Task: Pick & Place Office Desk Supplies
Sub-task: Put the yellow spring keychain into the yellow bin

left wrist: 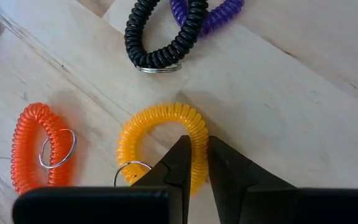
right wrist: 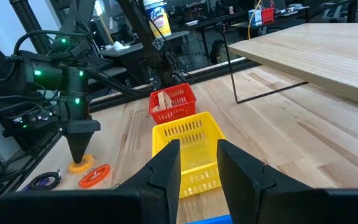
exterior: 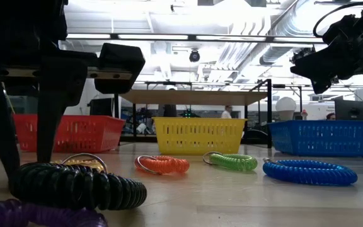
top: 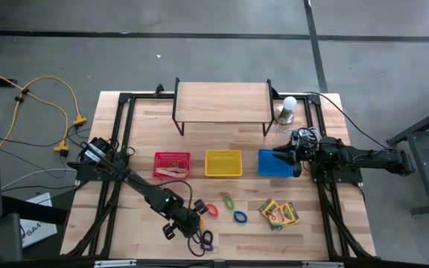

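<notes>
The yellow coil ring (left wrist: 164,142) sits pinched, it seems, between the left gripper (left wrist: 197,163) jaws; right gripper (right wrist: 199,163) jaws stand apart.

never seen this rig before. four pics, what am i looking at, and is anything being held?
It is a table robot with two dark arms, each ending in a two-finger gripper. One picture looks straight down, one sits at table-top height, and two come from cameras on the wrists.

On the wooden table stand a red basket, a yellow basket and a blue basket, with crayon boxes and coiled rings lying in front.

The left gripper is down on the table, its fingers pinching the yellow coil ring; beside it lie an orange coil ring and a black coil ring. The right gripper hangs open over the blue basket, holding nothing.
</notes>
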Controlling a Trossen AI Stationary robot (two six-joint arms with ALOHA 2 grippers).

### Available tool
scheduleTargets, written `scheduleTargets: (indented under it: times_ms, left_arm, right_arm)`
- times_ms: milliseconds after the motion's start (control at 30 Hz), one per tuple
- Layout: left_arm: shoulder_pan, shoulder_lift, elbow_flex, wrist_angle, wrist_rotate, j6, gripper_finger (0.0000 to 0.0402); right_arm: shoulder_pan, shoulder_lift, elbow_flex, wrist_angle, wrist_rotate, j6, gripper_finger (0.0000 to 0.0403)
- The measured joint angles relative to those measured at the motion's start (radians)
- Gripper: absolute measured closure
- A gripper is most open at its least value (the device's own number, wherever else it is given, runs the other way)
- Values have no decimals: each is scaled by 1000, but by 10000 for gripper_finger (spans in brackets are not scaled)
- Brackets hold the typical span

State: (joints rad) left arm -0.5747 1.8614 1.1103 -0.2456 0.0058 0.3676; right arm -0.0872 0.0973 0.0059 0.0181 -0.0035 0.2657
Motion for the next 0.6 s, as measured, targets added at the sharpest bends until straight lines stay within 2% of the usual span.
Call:
scheduleTargets:
  times_ms: [133,433,600]
  left_arm:
    - [0,-13,-1,15,-11,-12,364]
    - [44,-150,0,22,-21,-28,364]
    - [60,-182,0,22,-50,-28,364]
  right_arm:
    - [0,0,0,0,0,0,309]
    - [0,0,0,0,0,0,309]
    - [0,0,0,0,0,0,309]
